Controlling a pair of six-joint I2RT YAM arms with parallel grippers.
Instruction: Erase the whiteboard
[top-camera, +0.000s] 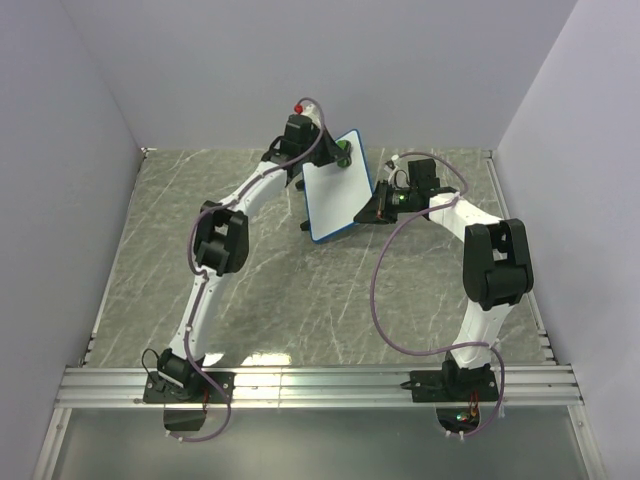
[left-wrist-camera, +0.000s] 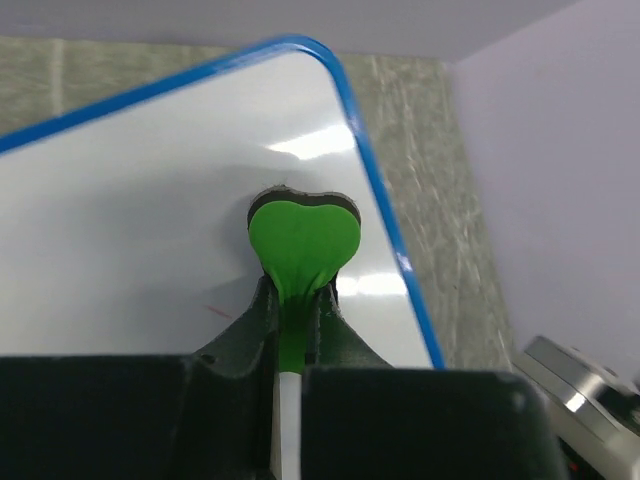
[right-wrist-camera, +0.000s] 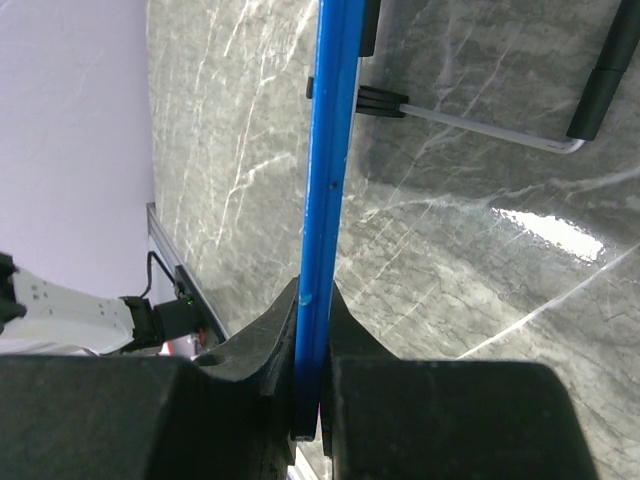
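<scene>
The whiteboard (top-camera: 336, 187), white with a blue frame, stands tilted near the table's far middle. My right gripper (top-camera: 378, 207) is shut on its right edge; the right wrist view shows the blue frame (right-wrist-camera: 328, 200) edge-on between my jaws. My left gripper (top-camera: 335, 153) is shut on the stem of a green heart-shaped eraser (left-wrist-camera: 303, 238), which presses against the board's white face (left-wrist-camera: 130, 220) near its top right corner. A faint red mark (left-wrist-camera: 216, 312) shows on the board beside the left finger.
A wire stand with black feet (right-wrist-camera: 590, 90) sticks out behind the board over the marble tabletop (top-camera: 300, 300). Grey walls close in on the left, back and right. A red knob (top-camera: 299, 107) sits above the left wrist.
</scene>
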